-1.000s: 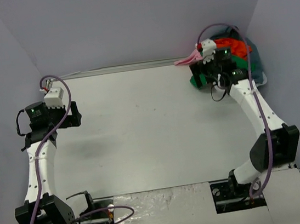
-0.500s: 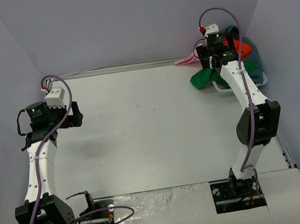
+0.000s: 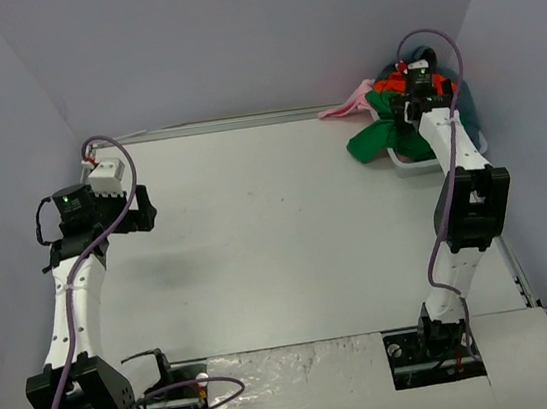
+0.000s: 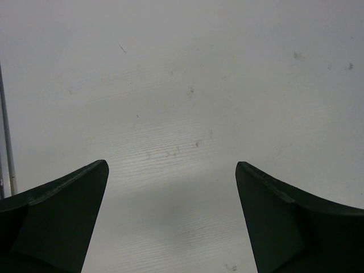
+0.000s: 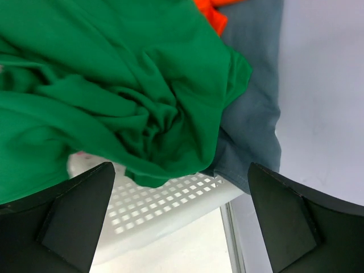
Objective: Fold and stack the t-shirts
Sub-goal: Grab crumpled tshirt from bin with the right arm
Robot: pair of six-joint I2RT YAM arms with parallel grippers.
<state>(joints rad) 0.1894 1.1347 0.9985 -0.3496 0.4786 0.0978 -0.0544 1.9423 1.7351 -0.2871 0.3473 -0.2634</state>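
Upper right of the top view: one white tub (image 3: 401, 163) in the far corner of the table (image 3: 277, 234), stuffed with four shirts, none folded. One green shirt (image 5: 114, 85), the biggest, is bunched up and spills over the tub's left rim onto the table. One orange-red shirt (image 3: 397, 80) sits at the top of the heap, mostly hidden by the arm. One pink shirt (image 3: 346, 108) pokes out to the left along the far edge of the table. One grey-blue shirt (image 5: 257, 114) is on the right side of the heap, hanging over the tub rim next to the wall.

Two arms, two grippers. Right arm is stretched up the right side of the frame to the tub. Right gripper (image 5: 181, 170) hangs over the heap, jaws spread wide, nothing between them. In the right wrist view the green folds fill the upper left, with the tub's mesh wall at the lower centre. Whether the fingers touch cloth I cannot tell.

Left arm is at the left side of the frame, well apart from the tub. Left gripper (image 4: 172, 166) points down at bare table, jaws spread wide, holding nothing. Left wrist view shows only the scuffed table top between two dark fingers.
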